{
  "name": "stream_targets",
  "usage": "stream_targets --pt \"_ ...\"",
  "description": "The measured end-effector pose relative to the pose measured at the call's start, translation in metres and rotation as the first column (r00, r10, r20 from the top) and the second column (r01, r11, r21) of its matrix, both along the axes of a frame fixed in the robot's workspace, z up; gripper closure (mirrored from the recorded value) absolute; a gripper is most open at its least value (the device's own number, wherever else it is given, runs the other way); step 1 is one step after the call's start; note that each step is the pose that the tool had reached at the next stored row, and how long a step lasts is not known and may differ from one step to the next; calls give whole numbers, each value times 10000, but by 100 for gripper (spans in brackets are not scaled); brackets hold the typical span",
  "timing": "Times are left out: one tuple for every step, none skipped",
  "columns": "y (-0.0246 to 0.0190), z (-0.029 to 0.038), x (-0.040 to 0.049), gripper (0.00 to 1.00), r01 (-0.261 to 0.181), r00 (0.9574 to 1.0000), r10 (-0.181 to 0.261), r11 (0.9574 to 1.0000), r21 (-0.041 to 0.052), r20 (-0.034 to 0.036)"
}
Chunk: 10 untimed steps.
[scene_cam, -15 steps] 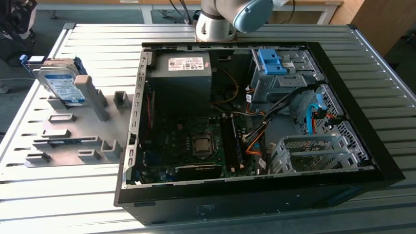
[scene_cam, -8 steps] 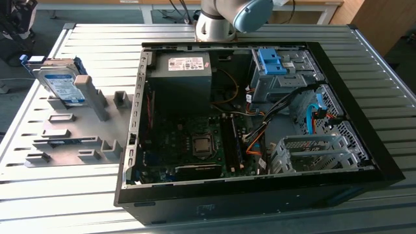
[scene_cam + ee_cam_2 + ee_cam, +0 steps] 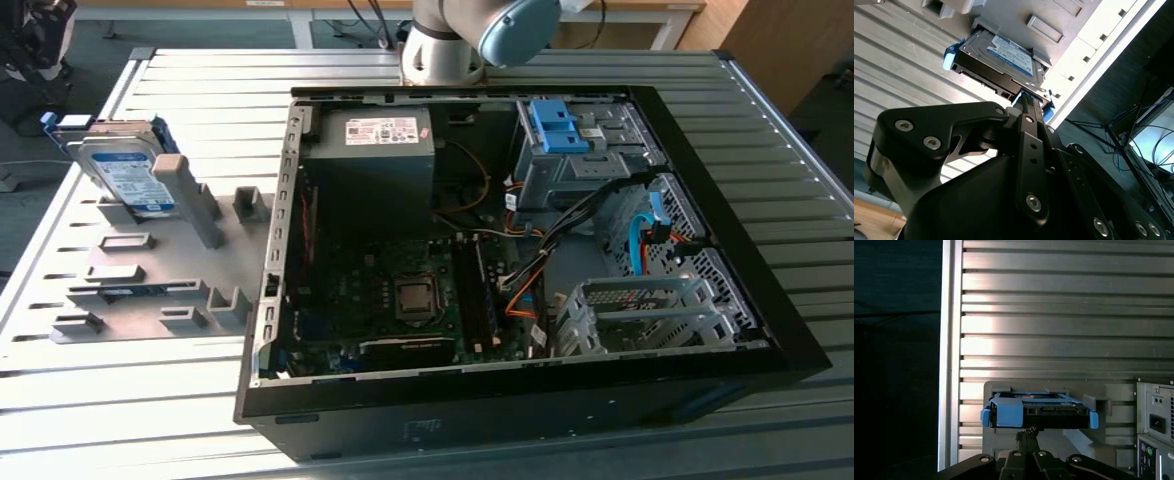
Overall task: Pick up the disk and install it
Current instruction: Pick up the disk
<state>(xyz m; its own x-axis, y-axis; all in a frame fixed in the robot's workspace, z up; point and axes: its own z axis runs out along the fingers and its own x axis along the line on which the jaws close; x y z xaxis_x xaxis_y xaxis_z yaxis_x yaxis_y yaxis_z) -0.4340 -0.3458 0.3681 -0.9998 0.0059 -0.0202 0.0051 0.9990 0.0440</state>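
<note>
Pointing the tool, pinched narrow and empty, at the disk, propped aslant in a grey rack beside the computer case, likely for an easy grip.

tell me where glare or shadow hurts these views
Exterior view: sun glares off the table, and the case interior is dim. First wrist view: bright bands on the table beyond the disk. Second wrist view: the gripper is a dark mass.

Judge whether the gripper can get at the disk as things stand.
Probably yes: the disk stands in its grey holder, its blue-framed end facing the gripper, with nothing between them in both wrist views.
</note>
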Motion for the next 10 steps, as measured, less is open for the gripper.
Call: stream_targets --pt "0 0 0 89 -11 10000 11 10000 0 1" --pt "0 0 0 89 -30 10000 30 10000 0 0" --pt "0 0 0 89 -47 10000 47 10000 0 1" --pt "0 0 0 89 -61 10000 61 10000 0 1" --pt "0 0 0 89 -75 10000 75 10000 0 1" --pt "0 0 0 89 -90 10000 90 10000 0 1" --pt "0 0 0 89 -106 9999 106 9999 0 0" --pt "0 0 0 89 -124 9999 124 9999 0 0" --pt "0 0 0 89 -138 9999 138 9999 0 0" --pt "0 0 0 89 -150 9999 150 9999 0 0"
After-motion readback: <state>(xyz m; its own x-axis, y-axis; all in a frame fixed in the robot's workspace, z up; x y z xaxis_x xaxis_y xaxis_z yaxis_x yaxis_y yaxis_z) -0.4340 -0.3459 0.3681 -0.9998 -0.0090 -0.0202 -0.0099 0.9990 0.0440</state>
